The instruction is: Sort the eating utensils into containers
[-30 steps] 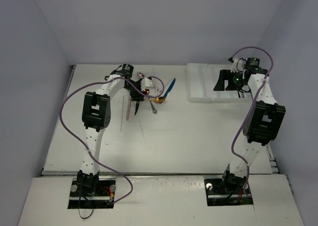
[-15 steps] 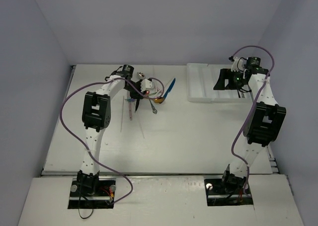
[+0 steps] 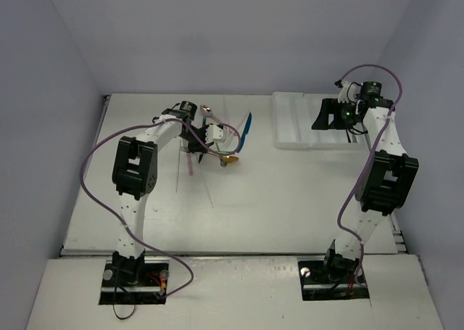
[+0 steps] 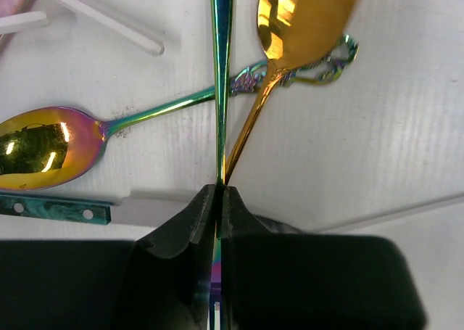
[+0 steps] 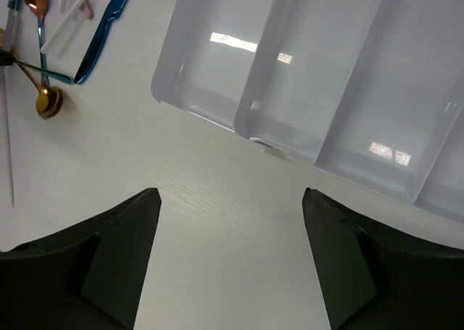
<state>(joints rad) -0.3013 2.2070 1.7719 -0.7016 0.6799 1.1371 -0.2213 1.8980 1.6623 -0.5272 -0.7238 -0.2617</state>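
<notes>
Utensils sit clustered on the tabletop at far left-centre, well apart from the white tray at far right. Left fingers are pinched shut on a slim iridescent handle. Gold spoon stem meets the same fingertips; can't tell if it's clamped too. Rainbow spoon and teal-handled knife lie flat beneath. Right fingers are spread wide, holding nothing, above the tabletop just beside the tray's near corner.
</notes>
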